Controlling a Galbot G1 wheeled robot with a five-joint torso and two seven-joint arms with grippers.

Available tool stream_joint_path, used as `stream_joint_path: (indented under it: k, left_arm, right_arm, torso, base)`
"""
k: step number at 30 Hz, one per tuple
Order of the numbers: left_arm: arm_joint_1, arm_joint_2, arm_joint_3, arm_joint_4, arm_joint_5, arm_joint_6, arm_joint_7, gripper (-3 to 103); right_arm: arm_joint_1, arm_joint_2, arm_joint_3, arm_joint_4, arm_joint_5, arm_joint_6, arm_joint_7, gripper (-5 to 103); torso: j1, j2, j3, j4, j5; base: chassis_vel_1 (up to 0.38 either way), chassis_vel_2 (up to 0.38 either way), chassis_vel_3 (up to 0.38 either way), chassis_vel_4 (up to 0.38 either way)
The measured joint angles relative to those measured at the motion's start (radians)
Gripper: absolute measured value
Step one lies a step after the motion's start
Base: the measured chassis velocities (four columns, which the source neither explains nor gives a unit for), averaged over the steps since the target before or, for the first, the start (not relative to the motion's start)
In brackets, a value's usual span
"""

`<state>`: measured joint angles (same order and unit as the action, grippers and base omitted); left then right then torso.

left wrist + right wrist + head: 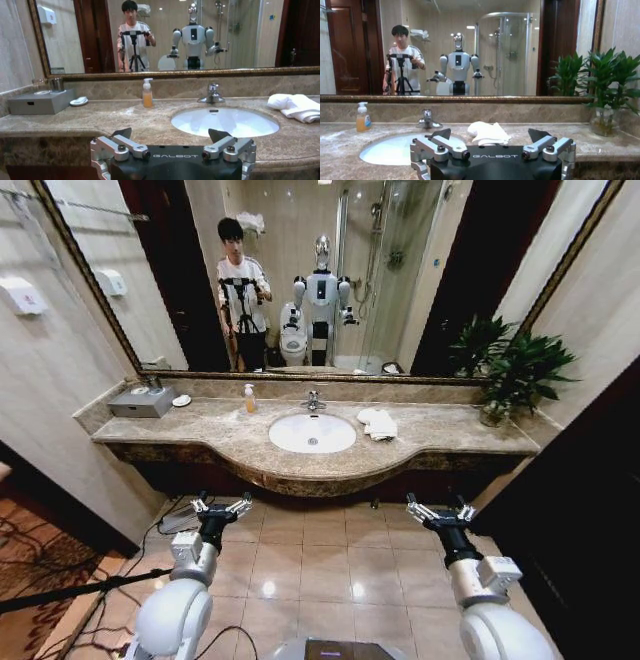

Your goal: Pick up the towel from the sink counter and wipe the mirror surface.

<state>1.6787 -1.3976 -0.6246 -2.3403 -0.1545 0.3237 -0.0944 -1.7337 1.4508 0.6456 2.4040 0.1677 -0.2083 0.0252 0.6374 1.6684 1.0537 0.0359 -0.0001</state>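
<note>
Towel (378,423) on sink counter (220,442) (beside basin) — apparently untouched, bunched

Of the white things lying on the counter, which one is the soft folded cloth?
The towel, right of the basin. The other white item, a small round dish, sits far left beside the grey box.

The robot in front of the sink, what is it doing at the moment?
Nothing is held yet. The towel lies folded on the sink counter, right of the basin and below the mirror surface. The left claw and right claw are both open and empty, held in front of the counter over the floor.
</note>
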Motion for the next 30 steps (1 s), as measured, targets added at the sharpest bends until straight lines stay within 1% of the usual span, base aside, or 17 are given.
stream_joint_path:
  k: [9, 13, 17, 25, 30]
  left_arm:
    - [0.0, 0.0, 0.0, 0.0, 0.0, 0.0, 0.0, 100]
    - [0.0, 0.0, 0.0, 0.0, 0.0, 0.0, 0.0, 100]
    - [0.0, 0.0, 0.0, 0.0, 0.0, 0.0, 0.0, 100]
    - [0.0, 0.0, 0.0, 0.0, 0.0, 0.0, 0.0, 100]
    - [0.0, 0.0, 0.0, 0.0, 0.0, 0.0, 0.0, 100]
  right_arm:
    - [0.025, 0.002, 0.003, 0.035, 0.003, -0.051, 0.009, 100]
    - [0.061, -0.003, -0.002, 0.032, 0.012, -0.07, 0.01, 100]
    - [0.106, -0.016, -0.003, 0.04, 0.056, -0.121, 0.01, 100]
    - [0.166, -0.02, 0.013, 0.057, 0.119, -0.172, 0.016, 100]
    - [0.152, -0.016, 0.021, 0.088, 0.124, -0.186, 0.026, 100]
  torso:
    - [0.0, 0.0, 0.0, -0.0001, -0.0001]
    - [0.0, 0.0, 0.0, 0.0001, 0.0]
    - [0.0, 0.0, 0.0, 0.0001, 0.0]
    - [0.0, 0.0, 0.0, 0.0001, 0.0]
    - [0.0, 0.0, 0.0, -0.0002, 0.0]
  base:
    - [0.0, 0.0, 0.0, 0.0]
    - [0.0, 0.0, 0.0, 0.0]
    - [0.0, 0.0, 0.0, 0.0]
    - [0.0, 0.0, 0.0, 0.0]
    - [0.0, 0.0, 0.0, 0.0]
